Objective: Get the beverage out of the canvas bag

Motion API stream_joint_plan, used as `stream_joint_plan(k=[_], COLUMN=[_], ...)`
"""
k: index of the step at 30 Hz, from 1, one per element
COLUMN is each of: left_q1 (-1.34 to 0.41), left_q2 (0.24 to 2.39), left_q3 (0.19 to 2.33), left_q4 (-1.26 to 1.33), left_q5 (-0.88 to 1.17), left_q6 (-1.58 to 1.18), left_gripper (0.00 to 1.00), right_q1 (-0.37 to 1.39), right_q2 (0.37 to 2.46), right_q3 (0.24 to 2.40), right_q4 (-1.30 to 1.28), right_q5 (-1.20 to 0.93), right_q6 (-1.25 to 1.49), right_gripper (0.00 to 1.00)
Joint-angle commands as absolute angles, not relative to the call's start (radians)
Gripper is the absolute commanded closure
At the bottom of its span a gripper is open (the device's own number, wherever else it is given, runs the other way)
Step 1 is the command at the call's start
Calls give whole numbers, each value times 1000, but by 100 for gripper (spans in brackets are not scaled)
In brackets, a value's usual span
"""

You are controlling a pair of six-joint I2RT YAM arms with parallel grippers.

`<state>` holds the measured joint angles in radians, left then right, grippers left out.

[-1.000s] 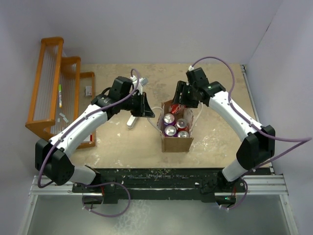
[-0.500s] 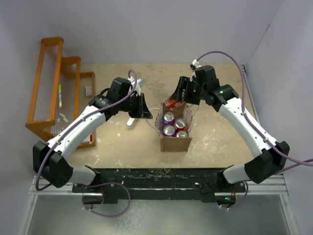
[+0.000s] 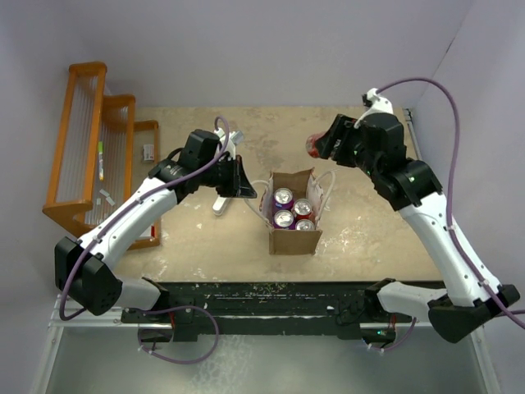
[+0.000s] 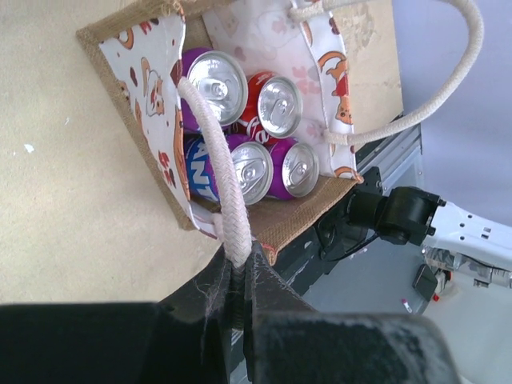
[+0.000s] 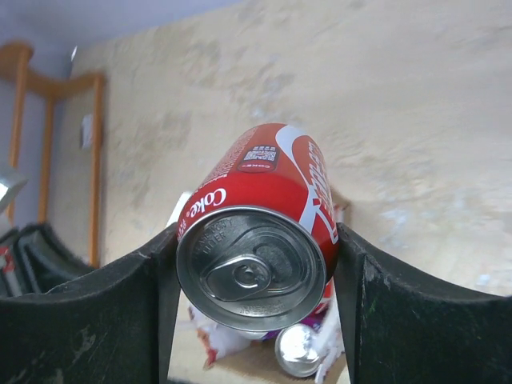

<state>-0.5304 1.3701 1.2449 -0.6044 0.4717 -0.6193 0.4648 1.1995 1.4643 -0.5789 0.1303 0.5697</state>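
Note:
The canvas bag (image 3: pixel 297 238) stands open at mid-table with several cans upright inside. My left gripper (image 3: pixel 246 190) is shut on its white cord handle (image 4: pixel 214 144) at the bag's left side; the left wrist view shows the bag (image 4: pixel 144 96) with purple and red cans (image 4: pixel 280 104) in it. My right gripper (image 3: pixel 318 148) is shut on a red Coke can (image 3: pixel 312 145) and holds it in the air beyond the bag's far right corner. In the right wrist view the Coke can (image 5: pixel 264 208) sits between both fingers, with the bag (image 5: pixel 216 340) below.
An orange wooden rack (image 3: pixel 94 152) stands along the left edge. A small white object (image 3: pixel 221 202) lies on the table by the left gripper. Walls close in the back and the right side.
My right gripper has lifted the red Coke can up out of the bag and carried it away toward the far right. The left gripper has kept its hold on the handle.

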Motion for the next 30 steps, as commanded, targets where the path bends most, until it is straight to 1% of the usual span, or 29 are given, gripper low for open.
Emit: stream_joint_plan(k=[1, 5, 8, 12, 18, 22, 26, 30], left_q1=[-523, -523, -523, -522, -523, -522, -523, -523], left_q2=[1321, 1320, 1325, 1328, 1311, 1343, 1341, 1348], left_q3=[1221, 1204, 1204, 1206, 1214, 1257, 1280, 1292], left_q4=[-478, -439, -428, -432, -446, -468, -484, -500], left_q5=[510, 513, 519, 516, 486, 517, 546, 557], left_q6=[-662, -674, -670, -662, -624, -595, -558, -551], left_gripper=[97, 96, 96, 96, 96, 97, 97, 98], right_q1=[460, 455, 418, 257, 115, -59, -141, -183], right_q2=[1109, 1088, 1090, 1072, 1022, 1019, 1025, 1024], right_q3=[1486, 1479, 1468, 1352, 1135, 1025, 946, 896], right_q4=[-501, -619, -734, -802, -813, -793, -780, -753], right_q5=[505, 765, 854, 757, 638, 543, 590, 625], right_q6=[619, 665, 714, 783, 860, 885, 918, 931], right_gripper=[100, 100, 100, 100, 100, 100, 100, 100])
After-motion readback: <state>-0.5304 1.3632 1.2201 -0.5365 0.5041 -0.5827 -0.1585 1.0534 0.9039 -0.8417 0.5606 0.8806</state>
